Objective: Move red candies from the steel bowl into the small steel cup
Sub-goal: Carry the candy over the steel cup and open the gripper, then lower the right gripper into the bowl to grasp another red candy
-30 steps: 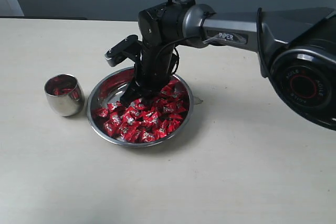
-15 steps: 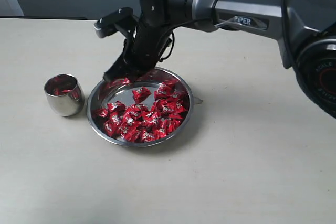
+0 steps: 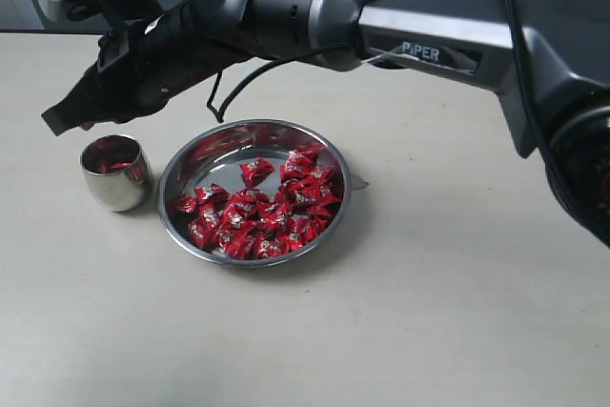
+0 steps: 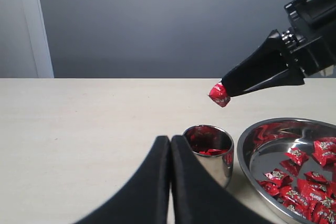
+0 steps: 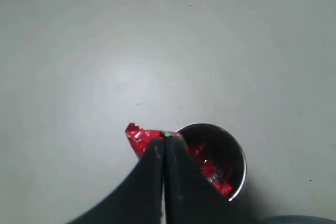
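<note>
My right gripper (image 3: 54, 122) is shut on one red candy (image 4: 219, 95), which hangs in the air above the small steel cup (image 3: 116, 176). In the right wrist view the held candy (image 5: 139, 136) sticks out past the shut fingertips (image 5: 164, 141), beside the cup's rim (image 5: 237, 150). The cup (image 4: 219, 163) holds a few red candies. The steel bowl (image 3: 221, 161) stands just right of the cup with a heap of red candies (image 3: 262, 212) in its near half. My left gripper (image 4: 170, 139) is shut on nothing, well above the height of the tabletop.
The right arm (image 3: 429, 40) stretches from the right across and above the bowl. Bowl (image 4: 283, 148) and cup stand on a plain beige tabletop (image 3: 429, 312). A grey wall (image 4: 157, 19) runs behind the table's far edge.
My right gripper has lifted out of the bowl with one candy and swung left, from over the candy heap to above the cup. The heap now lies uncovered.
</note>
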Robot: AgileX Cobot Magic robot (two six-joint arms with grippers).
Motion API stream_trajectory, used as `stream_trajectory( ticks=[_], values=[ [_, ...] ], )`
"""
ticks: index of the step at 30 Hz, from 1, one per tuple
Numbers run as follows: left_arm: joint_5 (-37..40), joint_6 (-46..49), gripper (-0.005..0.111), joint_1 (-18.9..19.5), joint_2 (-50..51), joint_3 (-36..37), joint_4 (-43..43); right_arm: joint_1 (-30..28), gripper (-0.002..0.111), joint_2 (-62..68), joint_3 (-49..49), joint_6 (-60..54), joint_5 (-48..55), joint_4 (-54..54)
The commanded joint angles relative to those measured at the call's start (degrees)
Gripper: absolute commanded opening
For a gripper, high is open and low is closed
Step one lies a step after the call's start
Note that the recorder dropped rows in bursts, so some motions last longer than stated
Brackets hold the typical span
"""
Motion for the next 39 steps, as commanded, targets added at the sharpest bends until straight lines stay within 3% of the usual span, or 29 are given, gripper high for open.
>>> stream_trajectory(
  ticks=[1,8,14,19,23,28,36,39],
  values=[
    [-0.3,-0.2,0.000,-0.3,-0.3,0.0,0.0,-0.1,0.001,1.6,-0.1,-0.6,-1.6,0.5],
    [-0.3,-0.2,0.000,-0.3,-0.3,0.0,0.0,-0.1,0.027,3.6,-0.1,-1.0,-1.5,0.3],
    [-0.3,-0.2,0.000,-0.3,-0.3,0.0,0.0,-0.3,0.028,2.9,-0.1,-1.0,-2.6,-2.2],
    [-0.3,-0.2,0.000,-0.3,-0.3,0.0,0.0,-2.6,0.027,1.3,-0.1,14.3,-0.2,-14.3],
    [-0.3,-0.2,0.000,-0.3,-0.3,0.0,0.0,-5.4,0.027,1.8,-0.1,22.8,7.7,-26.2],
    [-0.3,-0.2,0.000,-0.3,-0.3,0.0,0.0,-7.2,0.028,4.5,-0.1,22.8,14.0,-30.2],
    [-0.3,-0.2,0.000,-0.3,-0.3,0.0,0.0,-7.5,0.028,6.7,-0.1,21.8,13.2,-30.7],
    [-0.3,-0.2,0.000,-0.3,-0.3,0.0,0.0,-7.5,0.040,7.2,-0.1,21.6,13.7,-31.8]
  ],
)
